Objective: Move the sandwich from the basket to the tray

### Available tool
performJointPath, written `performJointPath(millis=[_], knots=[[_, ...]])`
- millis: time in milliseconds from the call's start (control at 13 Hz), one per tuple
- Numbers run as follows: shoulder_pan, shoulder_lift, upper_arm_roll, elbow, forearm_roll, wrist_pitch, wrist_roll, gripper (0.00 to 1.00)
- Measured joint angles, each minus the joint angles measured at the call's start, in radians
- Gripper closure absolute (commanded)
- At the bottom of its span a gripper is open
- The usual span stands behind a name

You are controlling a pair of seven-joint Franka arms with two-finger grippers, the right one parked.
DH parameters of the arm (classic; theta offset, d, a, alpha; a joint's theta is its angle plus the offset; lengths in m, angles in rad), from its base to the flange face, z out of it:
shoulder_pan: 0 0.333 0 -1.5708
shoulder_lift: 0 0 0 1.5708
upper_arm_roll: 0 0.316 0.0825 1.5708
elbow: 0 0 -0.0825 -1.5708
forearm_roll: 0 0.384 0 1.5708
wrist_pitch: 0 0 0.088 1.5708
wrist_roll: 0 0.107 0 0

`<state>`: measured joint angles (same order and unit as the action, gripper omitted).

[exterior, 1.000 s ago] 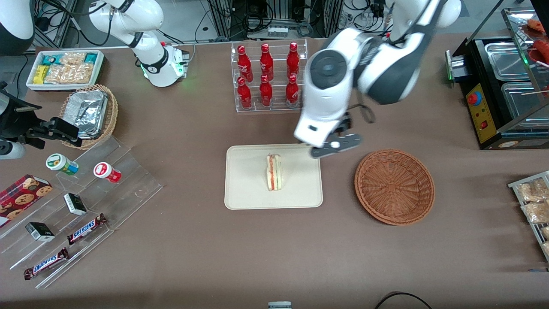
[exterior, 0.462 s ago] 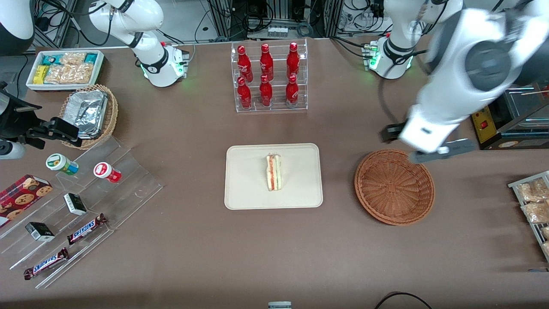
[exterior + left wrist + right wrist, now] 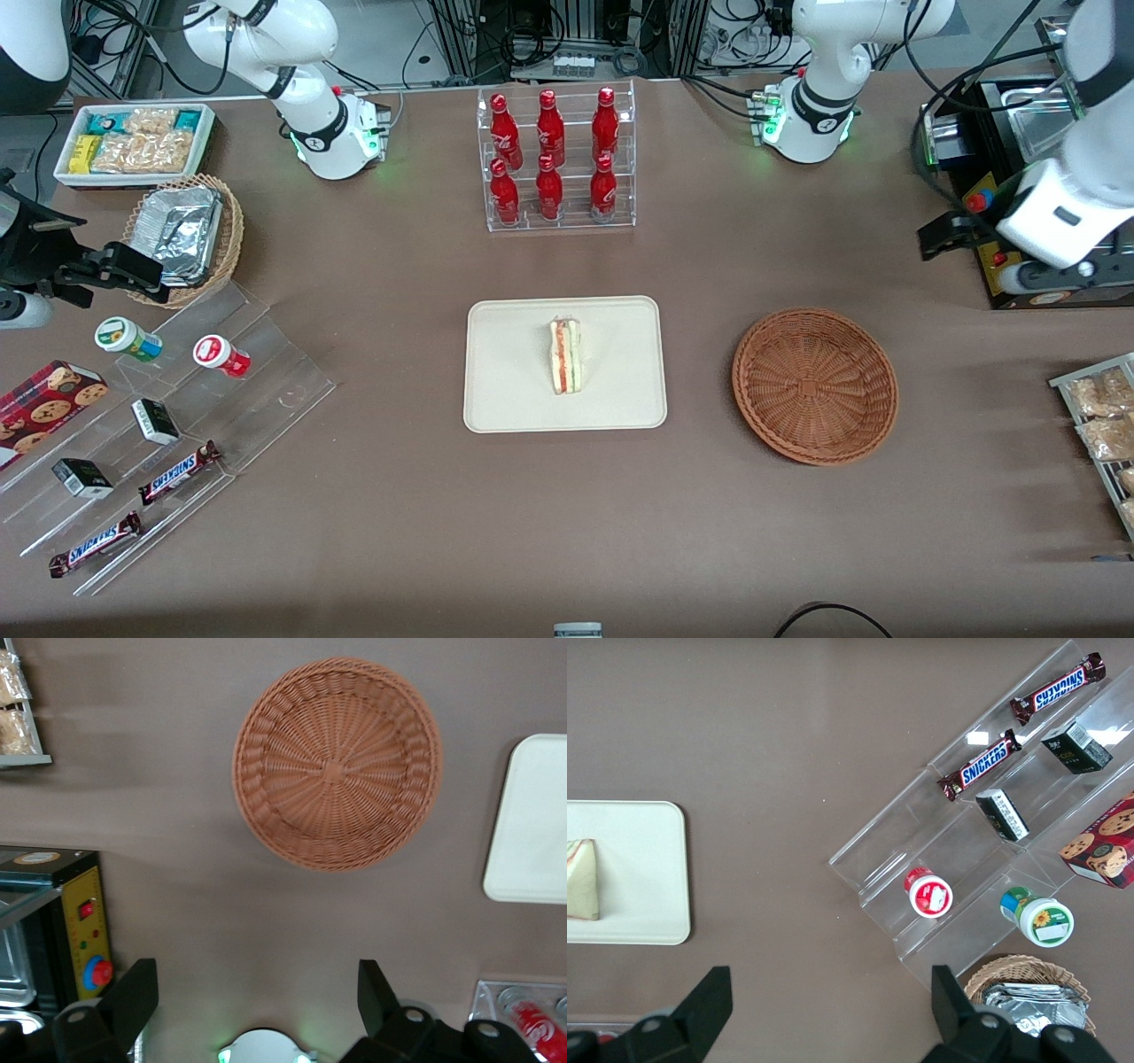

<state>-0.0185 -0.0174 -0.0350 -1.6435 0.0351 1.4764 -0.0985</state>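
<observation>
The sandwich (image 3: 565,356) lies on the cream tray (image 3: 505,390) near its middle, cut edge up; it also shows in the right wrist view (image 3: 580,879) on the tray (image 3: 638,868). The reddish-brown basket (image 3: 815,385) stands empty beside the tray, toward the working arm's end; it shows empty in the left wrist view (image 3: 337,762), with a tray corner (image 3: 532,824). My left gripper (image 3: 1050,276) is open and empty, high above the table by the black appliance, well clear of the basket. Its fingers stand wide apart in the left wrist view (image 3: 257,992).
A rack of red bottles (image 3: 554,159) stands farther from the front camera than the tray. A black appliance (image 3: 1045,177) and a snack rack (image 3: 1099,416) sit at the working arm's end. A clear stand with candy bars (image 3: 159,425) and a tan foil basket (image 3: 182,235) sit at the parked arm's end.
My left gripper has swung from the tray's edge, over the basket, out to the working arm's end by the black appliance. The sandwich has stayed on the tray.
</observation>
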Motion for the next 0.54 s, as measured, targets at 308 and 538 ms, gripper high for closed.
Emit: performJointPath(millis=[308, 538], knots=[[0.016, -0.024, 0.027, -0.024, -0.001, 0.001, 0.054, 0.01], [0.015, -0.025, 0.023, -0.024, -0.001, 0.003, 0.054, 0.01]])
